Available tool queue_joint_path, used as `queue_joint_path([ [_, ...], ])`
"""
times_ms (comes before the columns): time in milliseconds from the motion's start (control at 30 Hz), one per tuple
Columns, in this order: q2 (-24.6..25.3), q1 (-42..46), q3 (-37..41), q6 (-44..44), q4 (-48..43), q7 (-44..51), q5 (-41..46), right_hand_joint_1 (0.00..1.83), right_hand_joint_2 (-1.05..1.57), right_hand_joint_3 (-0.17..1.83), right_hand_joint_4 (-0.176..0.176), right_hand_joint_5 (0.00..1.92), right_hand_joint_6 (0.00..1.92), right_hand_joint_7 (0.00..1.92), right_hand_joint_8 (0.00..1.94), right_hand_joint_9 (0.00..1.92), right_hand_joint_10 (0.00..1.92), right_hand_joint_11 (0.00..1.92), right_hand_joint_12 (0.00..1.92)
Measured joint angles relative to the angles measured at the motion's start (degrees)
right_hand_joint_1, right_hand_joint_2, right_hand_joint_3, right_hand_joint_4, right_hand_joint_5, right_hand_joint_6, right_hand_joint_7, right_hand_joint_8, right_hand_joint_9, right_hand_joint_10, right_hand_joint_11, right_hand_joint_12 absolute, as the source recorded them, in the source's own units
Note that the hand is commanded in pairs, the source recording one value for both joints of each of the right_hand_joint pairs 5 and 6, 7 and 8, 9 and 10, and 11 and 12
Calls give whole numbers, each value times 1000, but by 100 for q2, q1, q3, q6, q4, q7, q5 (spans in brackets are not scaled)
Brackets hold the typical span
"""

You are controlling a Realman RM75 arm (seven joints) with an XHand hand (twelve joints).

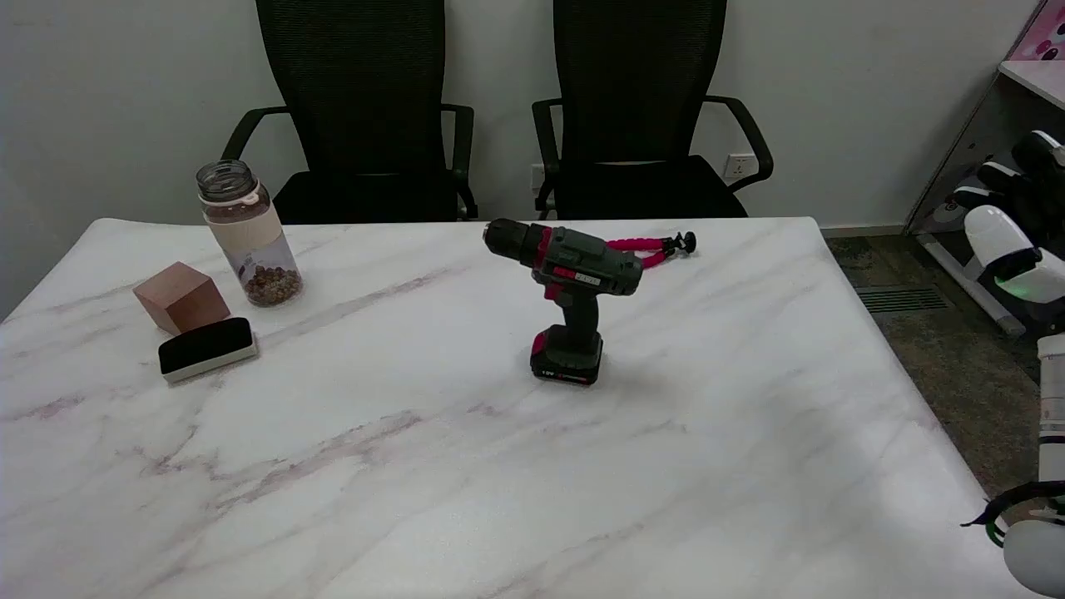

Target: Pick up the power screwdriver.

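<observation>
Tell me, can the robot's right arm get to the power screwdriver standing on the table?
Probably yes. The power screwdriver stands upright on its battery base near the table's middle, with bare tabletop between it and the lower right, where the arm comes in. The pink tripod lies behind it. The right hand is partly in view.

At the frame's left, a jar [247, 235] of nuts, a wooden block [180, 297] and an eraser [206, 349]; a pink tripod [653, 248] mid-top; two chairs [366, 108] behind.

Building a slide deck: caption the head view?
Power screwdriver stands upright on marble table, untouched.
</observation>
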State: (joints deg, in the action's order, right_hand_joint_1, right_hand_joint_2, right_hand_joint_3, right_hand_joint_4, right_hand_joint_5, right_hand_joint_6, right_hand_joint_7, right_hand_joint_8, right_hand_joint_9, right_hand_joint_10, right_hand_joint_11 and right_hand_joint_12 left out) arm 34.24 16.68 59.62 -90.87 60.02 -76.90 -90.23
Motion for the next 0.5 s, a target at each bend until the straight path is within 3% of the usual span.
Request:
queue_joint_path([
  [300, -74, 26, 29, 61, -221, -122, 98, 924, 184, 1022, -129, 298, 298, 298, 298, 485, 485, 671, 671],
  [500, -106, -32, -42, 281, -254, -179, 113, 921, 96, 997, -90, 297, 297, 297, 297, 462, 462, 642, 642],
])
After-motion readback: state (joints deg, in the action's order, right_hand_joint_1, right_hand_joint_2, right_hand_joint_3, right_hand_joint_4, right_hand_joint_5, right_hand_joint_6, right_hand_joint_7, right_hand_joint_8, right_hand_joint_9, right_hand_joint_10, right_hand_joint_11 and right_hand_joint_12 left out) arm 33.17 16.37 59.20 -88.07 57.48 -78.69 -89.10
